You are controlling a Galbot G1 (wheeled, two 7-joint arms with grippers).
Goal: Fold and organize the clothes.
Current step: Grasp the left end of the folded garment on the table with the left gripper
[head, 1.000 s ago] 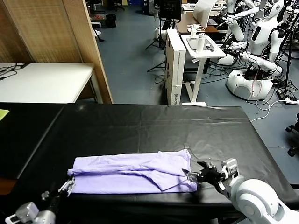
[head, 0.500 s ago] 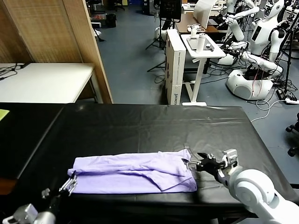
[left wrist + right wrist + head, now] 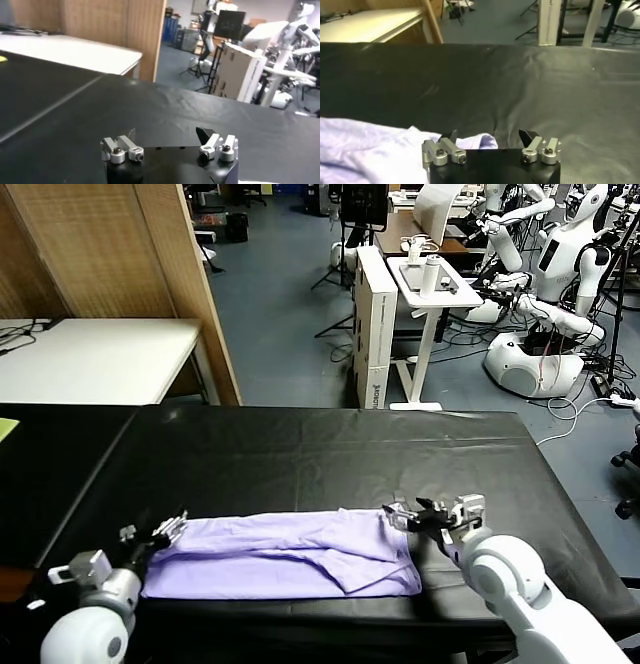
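Note:
The clothes are one lavender T-shirt (image 3: pixel 285 554), folded into a long wrinkled band across the near part of the black table (image 3: pixel 320 454). My left gripper (image 3: pixel 168 531) is open at the band's far left corner; its wrist view shows only black table between the fingers. My right gripper (image 3: pixel 405 513) is open at the band's far right corner. In the right wrist view a lavender corner (image 3: pixel 480 141) lies between the spread fingers of the right gripper (image 3: pixel 487 136), untouched. No print shows on the shirt.
A wooden partition (image 3: pixel 185 284) and a white table (image 3: pixel 95 359) stand beyond the far left. A white stand (image 3: pixel 430 294), cardboard boxes (image 3: pixel 372 324) and other robots (image 3: pixel 560 274) fill the room behind. The table's near edge runs just below the shirt.
Both grippers have moved away from me along the shirt's ends, from its near corners to its far corners. The left end of the shirt has shifted slightly. Both stay open.

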